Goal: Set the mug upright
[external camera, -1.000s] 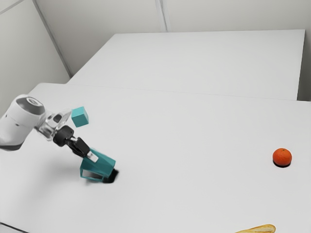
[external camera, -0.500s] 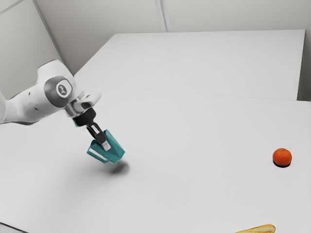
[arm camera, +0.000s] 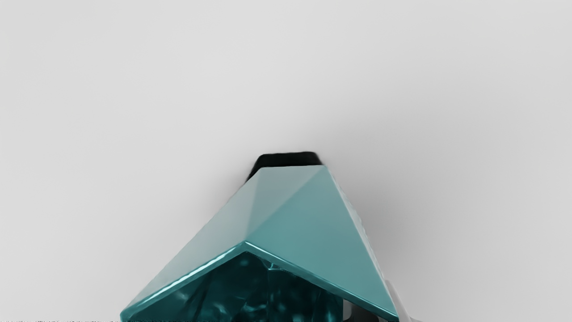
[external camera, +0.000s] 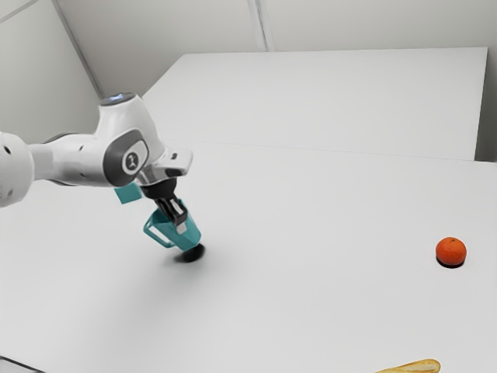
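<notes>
Gripping the mug (external camera: pixel 189 238) in the tool (external camera: pixel 181 227), low over or on the worktop (external camera: pixel 326 249); can't tell which. Long axis tilted: base pointing away from tool, mouth leaning to the exterior view's left. Probably needs swinging vertical before release. Wrist view: looking into dark interior (arm camera: pixel 268 295). Exterior: catching handle (external camera: pixel 158 239).

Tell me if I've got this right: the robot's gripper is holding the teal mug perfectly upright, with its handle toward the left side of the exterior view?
One thing is off: the teal mug isn't upright but tilted, as the exterior view shows. The rest is right: the gripper is holding it, with its handle toward the exterior view's left.
</notes>
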### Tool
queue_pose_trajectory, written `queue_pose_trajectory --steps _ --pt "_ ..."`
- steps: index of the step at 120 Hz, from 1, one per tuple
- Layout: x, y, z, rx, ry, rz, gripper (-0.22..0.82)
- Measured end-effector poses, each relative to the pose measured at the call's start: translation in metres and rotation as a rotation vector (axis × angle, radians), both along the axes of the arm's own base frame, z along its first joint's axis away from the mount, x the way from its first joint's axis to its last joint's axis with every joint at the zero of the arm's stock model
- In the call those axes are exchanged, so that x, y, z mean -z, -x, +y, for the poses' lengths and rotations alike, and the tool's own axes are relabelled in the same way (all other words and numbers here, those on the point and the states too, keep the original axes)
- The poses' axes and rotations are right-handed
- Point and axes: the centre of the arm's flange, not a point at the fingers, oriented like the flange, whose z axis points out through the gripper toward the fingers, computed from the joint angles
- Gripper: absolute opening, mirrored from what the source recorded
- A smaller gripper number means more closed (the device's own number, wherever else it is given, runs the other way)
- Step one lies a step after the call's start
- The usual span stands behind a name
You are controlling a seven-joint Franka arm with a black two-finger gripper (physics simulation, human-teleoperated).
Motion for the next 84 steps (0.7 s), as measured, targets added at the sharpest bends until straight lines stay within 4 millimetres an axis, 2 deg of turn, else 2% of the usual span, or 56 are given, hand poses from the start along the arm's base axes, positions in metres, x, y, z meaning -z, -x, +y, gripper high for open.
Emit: queue_pose_trajectory --steps 24,84 --pt "0.008 -0.012 0.000 -0.050 -0.032 0.020 -0.18" --pt "0.030 -0.009 -0.003 -0.149 -0.060 0.085 -0.17"
